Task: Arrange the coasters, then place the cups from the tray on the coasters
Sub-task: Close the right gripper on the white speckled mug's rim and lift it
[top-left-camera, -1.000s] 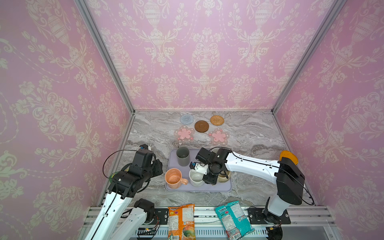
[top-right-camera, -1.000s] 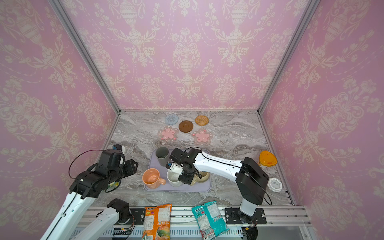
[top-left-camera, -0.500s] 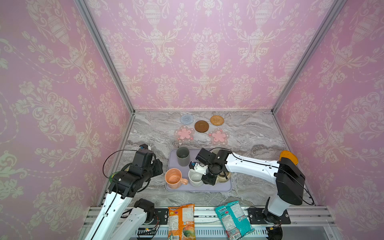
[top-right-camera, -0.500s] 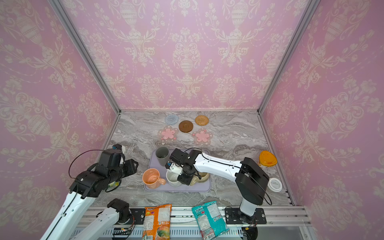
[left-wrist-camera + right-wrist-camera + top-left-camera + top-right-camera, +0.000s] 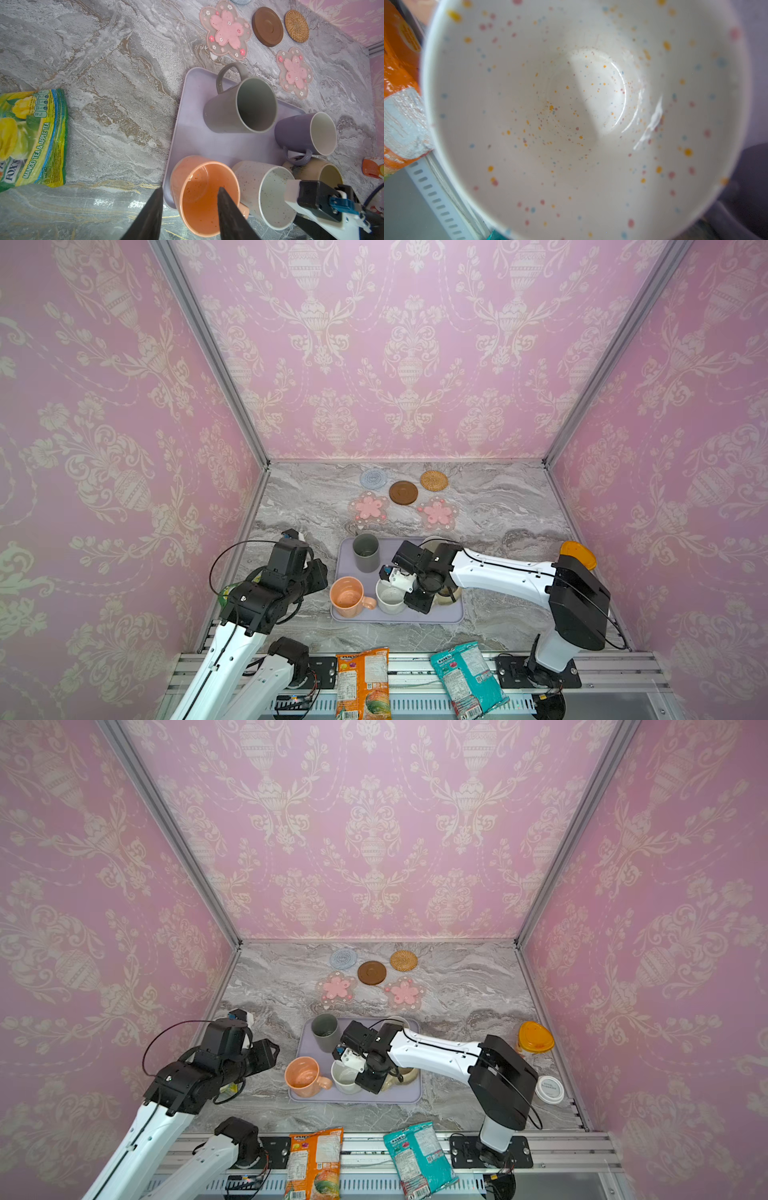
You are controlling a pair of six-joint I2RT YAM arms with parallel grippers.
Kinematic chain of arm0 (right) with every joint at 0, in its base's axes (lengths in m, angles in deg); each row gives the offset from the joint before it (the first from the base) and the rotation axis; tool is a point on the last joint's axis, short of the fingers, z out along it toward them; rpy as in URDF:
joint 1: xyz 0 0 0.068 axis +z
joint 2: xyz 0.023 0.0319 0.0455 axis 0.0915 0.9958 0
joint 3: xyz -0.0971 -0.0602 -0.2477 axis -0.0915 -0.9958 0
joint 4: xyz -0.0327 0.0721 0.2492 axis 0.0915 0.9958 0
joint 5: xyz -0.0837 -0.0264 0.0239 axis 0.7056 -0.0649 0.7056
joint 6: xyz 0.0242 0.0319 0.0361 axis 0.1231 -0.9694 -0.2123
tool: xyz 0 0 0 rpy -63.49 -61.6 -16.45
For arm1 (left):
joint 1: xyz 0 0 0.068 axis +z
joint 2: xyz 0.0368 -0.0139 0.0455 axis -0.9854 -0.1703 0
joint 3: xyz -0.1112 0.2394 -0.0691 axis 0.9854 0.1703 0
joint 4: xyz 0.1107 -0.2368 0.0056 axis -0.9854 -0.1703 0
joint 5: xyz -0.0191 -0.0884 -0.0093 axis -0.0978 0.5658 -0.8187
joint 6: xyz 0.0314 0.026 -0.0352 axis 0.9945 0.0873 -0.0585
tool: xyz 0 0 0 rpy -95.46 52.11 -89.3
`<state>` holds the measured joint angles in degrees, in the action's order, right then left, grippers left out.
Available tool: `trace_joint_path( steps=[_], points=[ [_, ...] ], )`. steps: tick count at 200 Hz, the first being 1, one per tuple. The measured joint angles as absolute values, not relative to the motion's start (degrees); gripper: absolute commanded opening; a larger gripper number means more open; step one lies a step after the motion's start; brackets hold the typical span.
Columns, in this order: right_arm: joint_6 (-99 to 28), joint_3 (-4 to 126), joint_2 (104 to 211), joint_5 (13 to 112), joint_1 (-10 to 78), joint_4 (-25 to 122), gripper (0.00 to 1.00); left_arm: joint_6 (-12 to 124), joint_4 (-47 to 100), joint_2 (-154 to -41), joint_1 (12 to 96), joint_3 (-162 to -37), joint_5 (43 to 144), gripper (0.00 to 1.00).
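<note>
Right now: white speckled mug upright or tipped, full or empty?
Upright and empty. In a top view the white speckled mug stands mouth-up on the lavender tray; the right wrist view shows its bare bottom.

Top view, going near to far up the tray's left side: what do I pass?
orange snack packet → tray near rim → peach cup → grey cup → pink flower coaster → grey-blue woven coaster
</note>
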<state>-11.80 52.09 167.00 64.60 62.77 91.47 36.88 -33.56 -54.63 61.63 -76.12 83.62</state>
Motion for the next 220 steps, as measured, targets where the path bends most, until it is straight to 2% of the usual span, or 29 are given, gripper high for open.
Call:
trace_joint_path(
  steps=[31,220],
  points=[
    [-13.12,50.36,165.71,65.02,62.81,89.57,0.00,36.57,-32.36,-54.63,61.61,-75.68,83.82,0.45],
    [-19.13,49.66,164.22,69.21,59.88,89.15,0.00,36.09,-31.33,-53.38,61.54,-72.62,83.97,0.46]
  ],
)
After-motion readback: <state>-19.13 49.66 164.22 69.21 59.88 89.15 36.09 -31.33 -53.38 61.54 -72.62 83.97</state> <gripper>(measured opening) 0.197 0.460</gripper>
